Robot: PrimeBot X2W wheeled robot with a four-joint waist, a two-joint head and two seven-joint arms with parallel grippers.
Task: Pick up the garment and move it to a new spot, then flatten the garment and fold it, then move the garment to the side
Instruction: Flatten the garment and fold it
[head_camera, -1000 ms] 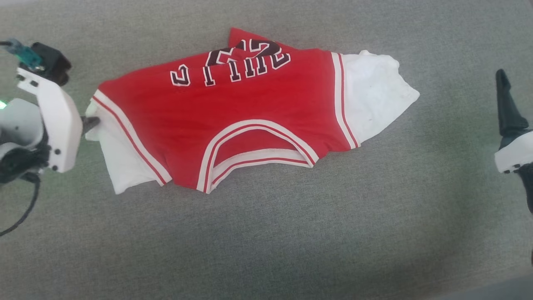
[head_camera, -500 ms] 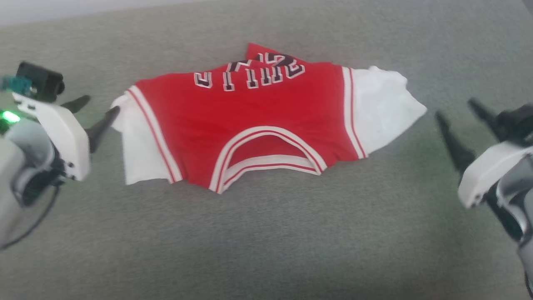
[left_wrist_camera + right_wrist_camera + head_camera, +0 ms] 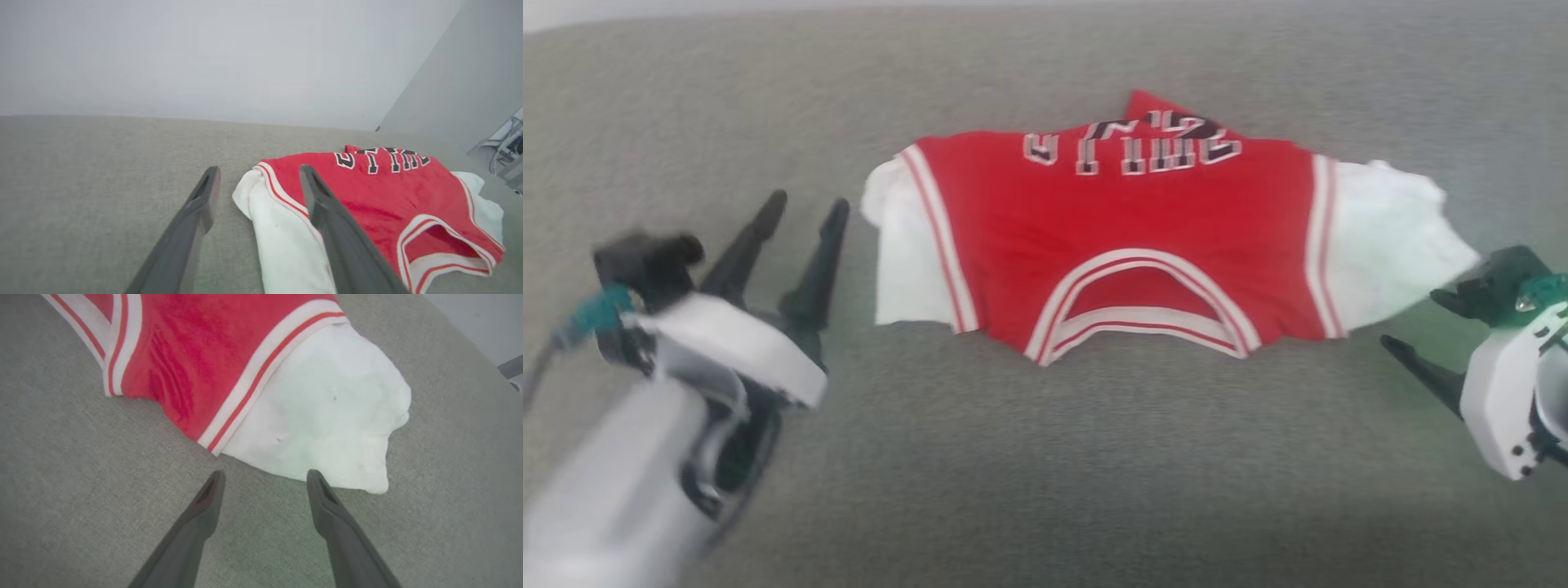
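Surface: grey woven fabric surface [image 3: 1045, 457] all round, pale grey wall [image 3: 204, 61] behind, small red jersey-style shirt [image 3: 1143, 220] lying on it between the two pairs of fingers.
Change: head camera has shifted in half a second. The left gripper [image 3: 809, 202] has swung round and now points forward, nearly level, alongside one sleeve, and the right gripper [image 3: 1413, 318] has come in close to the other.
Left fingers: spread apart, empty, just beside the white sleeve.
Right fingers: spread apart, empty, tips just short of the sleeve edge.
Shirt: lying mostly flat, white short sleeves out to both sides, red-and-white striped trim at neck and armholes, dark white-outlined lettering along the far edge.
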